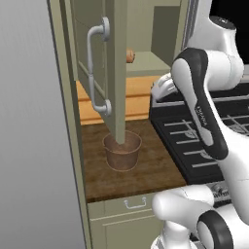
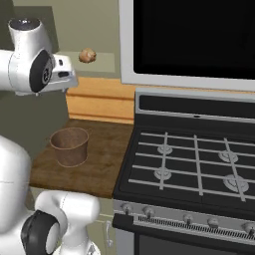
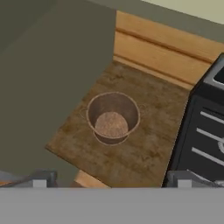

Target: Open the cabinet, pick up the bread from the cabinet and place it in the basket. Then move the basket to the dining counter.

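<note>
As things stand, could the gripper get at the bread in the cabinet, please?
Probably yes. The cabinet door stands open and the bread lies bare on its shelf, nothing in front of it. The gripper is open and empty, above the basket.

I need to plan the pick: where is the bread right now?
The bread sits on the open cabinet's shelf, above and behind the basket, left of the stove.

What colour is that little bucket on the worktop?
Brown, the basket shows best in the hand view.
</note>
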You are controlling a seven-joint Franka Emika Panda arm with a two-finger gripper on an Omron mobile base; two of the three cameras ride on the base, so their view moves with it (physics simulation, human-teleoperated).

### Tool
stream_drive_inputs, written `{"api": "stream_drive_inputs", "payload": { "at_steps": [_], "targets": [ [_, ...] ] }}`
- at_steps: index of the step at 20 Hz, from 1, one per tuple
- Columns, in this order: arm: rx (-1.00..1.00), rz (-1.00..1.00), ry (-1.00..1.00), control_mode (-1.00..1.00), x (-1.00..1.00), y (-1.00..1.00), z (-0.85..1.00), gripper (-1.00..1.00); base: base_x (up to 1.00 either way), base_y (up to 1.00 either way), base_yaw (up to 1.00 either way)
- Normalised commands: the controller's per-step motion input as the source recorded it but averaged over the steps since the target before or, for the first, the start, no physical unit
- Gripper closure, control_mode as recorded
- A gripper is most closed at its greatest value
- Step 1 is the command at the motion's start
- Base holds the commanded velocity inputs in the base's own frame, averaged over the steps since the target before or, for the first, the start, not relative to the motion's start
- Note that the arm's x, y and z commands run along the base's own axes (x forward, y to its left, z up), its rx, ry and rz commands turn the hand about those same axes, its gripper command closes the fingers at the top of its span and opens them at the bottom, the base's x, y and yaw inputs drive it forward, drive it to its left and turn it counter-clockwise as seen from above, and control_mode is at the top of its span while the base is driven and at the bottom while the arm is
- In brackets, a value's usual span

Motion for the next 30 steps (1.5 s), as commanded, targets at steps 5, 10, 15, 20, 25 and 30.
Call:
{"api": "stream_drive_inputs", "payload": {
  "at_steps": [5, 10, 15, 20, 25, 30],
  "targets": [
    [0.05, -0.15, -0.34, -1.0, 0.13, 0.0, 0.0, -1.0, 0.0, 0.0, 0.0],
    [0.29, -0.22, 0.0, -1.0, 0.01, -0.09, 0.37, -1.0, 0.0, 0.0, 0.0],
    [0.09, -0.33, 0.03, -1.0, 0.0, -0.01, 0.37, -1.0, 0.0, 0.0, 0.0],
    [0.12, -0.22, 0.13, -1.0, 0.21, -0.04, 0.38, -1.0, 0.0, 0.0, 0.0],
    [0.03, 0.07, 0.0, -1.0, 0.44, -0.03, 0.06, -1.0, 0.0, 0.0, 0.0],
    [-0.03, 0.2, -0.12, -1.0, 0.5, 0.0, 0.0, -1.0, 0.0, 0.0, 0.0]
  ]
}}
